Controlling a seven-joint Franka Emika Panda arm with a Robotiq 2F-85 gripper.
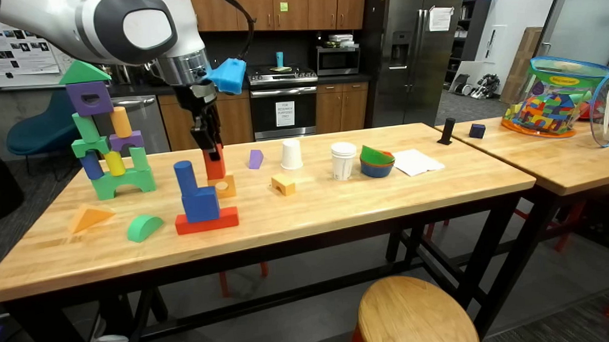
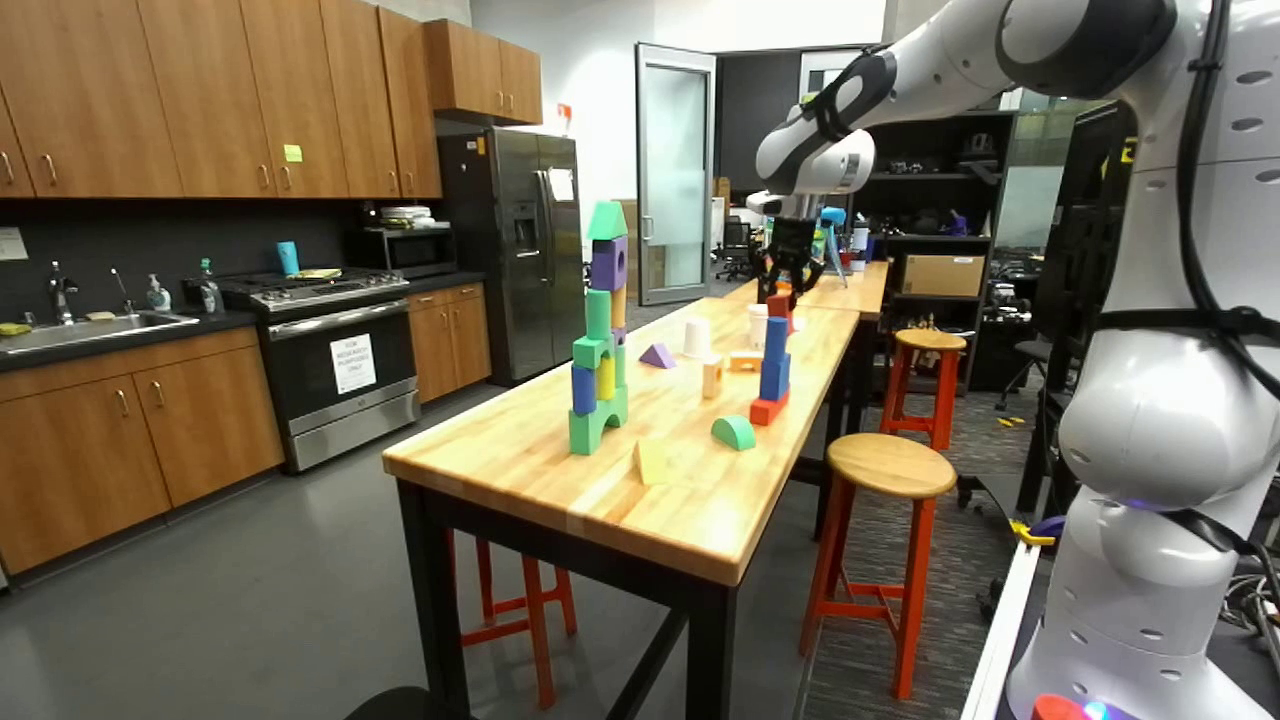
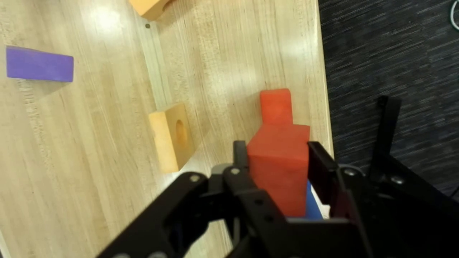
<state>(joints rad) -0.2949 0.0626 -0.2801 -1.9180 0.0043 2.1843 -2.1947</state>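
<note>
A rectangular red block point(image 3: 279, 179) is clamped between the robot's black fingers point(image 3: 320, 163), its two opposite sides pressed by them. The fingers are carried over the desk by a white robot arm point(image 1: 56, 25). In an exterior view the held block is seen as a tall upright shape, near a small stack on the pale wooden desk point(image 1: 306, 212): a flat red bar point(image 1: 206, 221) is laid lowest, a chunky blue block point(image 1: 201, 204) is rested on that, and a slim blue cylinder point(image 1: 185, 178) is stood on top. Whether the stack is touched by the held block cannot be told. Near it, an orange block with a round hole point(image 3: 172, 138) is stood on edge, and farther off a purple wedge-shaped block point(image 3: 39, 64) and a small orange arch point(image 1: 283, 185) are placed. In an exterior view, a green half-round block point(image 1: 144, 228) and an orange triangular block point(image 1: 89, 217) are seen to the left of the stack; behind them is set a tall tower of multicoloured blocks point(image 1: 91, 147), topped by a green triangular block point(image 1: 84, 71). To the right, an overturned white cup point(image 1: 291, 154), an upright white cup point(image 1: 343, 161), nested green, orange and blue bowls point(image 1: 376, 170) and a white sheet of paper point(image 1: 418, 162) are laid out.
</note>
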